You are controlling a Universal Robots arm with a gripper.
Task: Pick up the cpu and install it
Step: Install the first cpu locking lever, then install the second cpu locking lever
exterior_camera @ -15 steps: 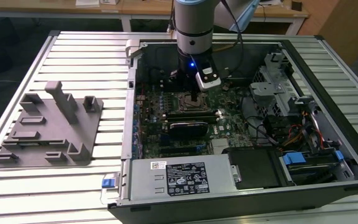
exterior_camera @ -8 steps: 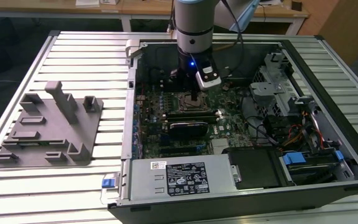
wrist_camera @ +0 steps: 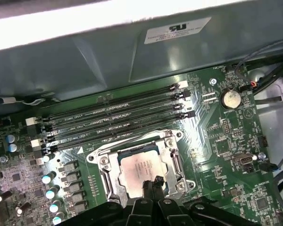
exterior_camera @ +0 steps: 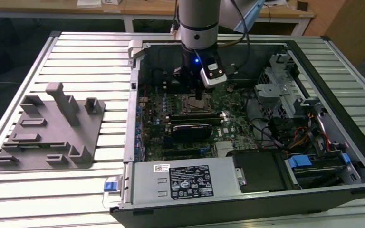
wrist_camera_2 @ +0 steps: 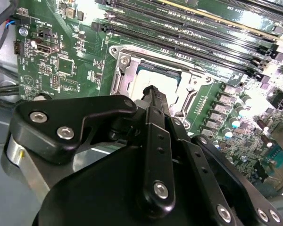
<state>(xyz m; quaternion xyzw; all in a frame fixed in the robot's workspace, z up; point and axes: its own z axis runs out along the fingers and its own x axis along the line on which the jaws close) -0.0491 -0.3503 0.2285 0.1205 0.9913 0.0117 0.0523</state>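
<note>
Over the open computer case (exterior_camera: 334, 156) on the slatted table (exterior_camera: 62, 190), the arm (exterior_camera: 198, 21) is held upright, with the gripper (exterior_camera: 199, 94) lowered to the socket (exterior_camera: 191, 103) on the green motherboard (exterior_camera: 233, 126). The cpu (wrist_camera: 140, 170) is seen in both wrist views lying flat inside the metal-rimmed socket frame (wrist_camera: 172, 141), its silver top (wrist_camera_2: 144, 84) facing up. The black fingers (wrist_camera: 151, 187) are drawn together, tips meeting just above the chip's near edge, and nothing is held between them; whether the tips touch the chip cannot be told. Four long memory slots (wrist_camera: 118, 113) are seen beside the socket, and a coin battery (wrist_camera: 230, 98) nearby. At the exterior view's left, a grey plastic fixture (exterior_camera: 49, 130) is set on the table, well apart from the case.
</note>
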